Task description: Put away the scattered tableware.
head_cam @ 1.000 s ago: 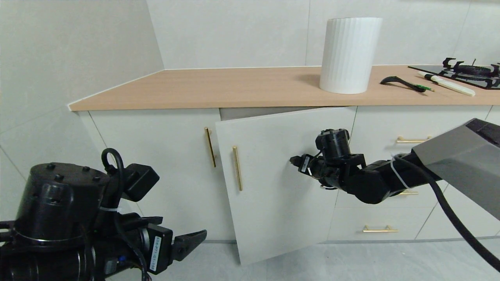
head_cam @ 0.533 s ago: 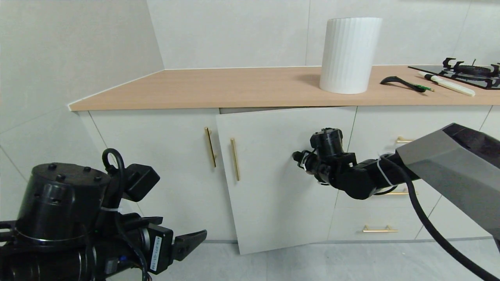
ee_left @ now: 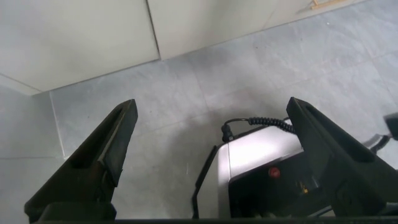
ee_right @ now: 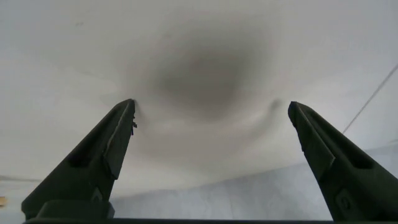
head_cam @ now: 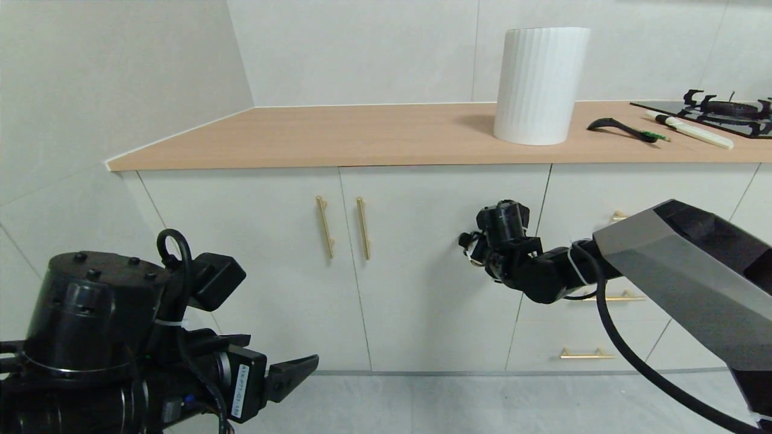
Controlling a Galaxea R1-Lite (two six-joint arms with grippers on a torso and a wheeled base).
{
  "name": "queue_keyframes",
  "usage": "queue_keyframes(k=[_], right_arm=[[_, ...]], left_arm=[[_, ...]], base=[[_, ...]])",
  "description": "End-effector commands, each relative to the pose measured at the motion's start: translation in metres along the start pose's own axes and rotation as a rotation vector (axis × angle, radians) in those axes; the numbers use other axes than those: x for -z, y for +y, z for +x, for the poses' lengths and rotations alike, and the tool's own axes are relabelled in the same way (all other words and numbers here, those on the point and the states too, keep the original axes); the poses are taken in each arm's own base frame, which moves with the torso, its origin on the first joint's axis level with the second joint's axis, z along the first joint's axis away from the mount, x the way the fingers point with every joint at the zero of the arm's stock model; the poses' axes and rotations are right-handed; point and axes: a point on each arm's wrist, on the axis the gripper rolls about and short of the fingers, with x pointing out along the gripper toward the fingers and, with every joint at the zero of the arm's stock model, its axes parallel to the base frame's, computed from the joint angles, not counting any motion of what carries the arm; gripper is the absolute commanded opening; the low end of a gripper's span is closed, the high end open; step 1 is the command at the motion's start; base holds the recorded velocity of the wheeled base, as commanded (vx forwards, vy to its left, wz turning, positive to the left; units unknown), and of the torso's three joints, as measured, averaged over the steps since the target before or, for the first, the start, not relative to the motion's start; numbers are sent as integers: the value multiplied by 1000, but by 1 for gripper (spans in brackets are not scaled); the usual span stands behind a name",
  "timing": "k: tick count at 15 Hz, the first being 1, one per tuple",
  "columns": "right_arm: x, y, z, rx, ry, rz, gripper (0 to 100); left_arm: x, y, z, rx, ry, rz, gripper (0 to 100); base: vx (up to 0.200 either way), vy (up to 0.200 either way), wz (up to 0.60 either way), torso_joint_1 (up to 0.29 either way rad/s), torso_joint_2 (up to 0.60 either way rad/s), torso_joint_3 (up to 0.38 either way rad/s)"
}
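Head view puts the right gripper (head_cam: 467, 247) against the face of the cabinet door (head_cam: 434, 265), the panel under the counter (head_cam: 362, 135) whose gold handle (head_cam: 362, 228) runs along its left edge. The door lies flush with its neighbours, so we judge the step in hand, pressing it shut, to be at its end. To finish well, we would keep the push square to the panel and light. We would check that the seam beside the handle is even from top to bottom, then draw straight back so nothing scrapes the finish. If the door were to spring, a press nearer the handle edge ought to seat it better, since the hinges are likely on the right.

Seen from the right wrist, the gripper is spread wide with nothing between its fingers (ee_right: 115, 140). The tips appear to meet the pale door, though we cannot be sure of firm contact. The left gripper (head_cam: 292, 371) hangs low on the near left above the floor, likewise spread and empty.

The tableware lies on the counter at the far right. A black ladle (head_cam: 621, 127) and a white-handled utensil (head_cam: 690, 129) sit just beside each other, between the white ribbed container (head_cam: 538, 84) and the stove (head_cam: 724, 108).
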Motion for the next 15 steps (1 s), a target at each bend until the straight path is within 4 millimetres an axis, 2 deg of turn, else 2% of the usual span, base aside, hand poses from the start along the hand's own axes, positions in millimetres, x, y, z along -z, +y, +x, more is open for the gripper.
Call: queue_keyframes(k=[1,4,6,8,11,12,15], right_arm=[[3,-3,6,12,0,-1,100],[2,-3,6,12,-3,1,100],[-2,0,-3,-2,1,0,100],[-2,2,-29,-57,62,-16,100],[-11,-13,-90,-285,282,-38,100],[-16,-14,-100,-344,304,-46,100],[-23,-14,-108,-355,274,-66,100]], left_arm=[[0,0,0,0,0,0,100],[0,0,0,0,1,1,100],[0,0,0,0,0,7,100],[0,0,0,0,-2,9,100],[0,0,-1,1,-3,8,100],[0,0,-1,1,-5,8,100],[1,0,-1,1,-3,8,100]], base=[[0,0,0,0,0,0],[0,0,0,0,0,0],[0,0,0,0,0,0],[0,0,0,0,0,0],[0,0,0,0,0,0],[0,0,0,0,0,0],[0,0,0,0,0,0]])
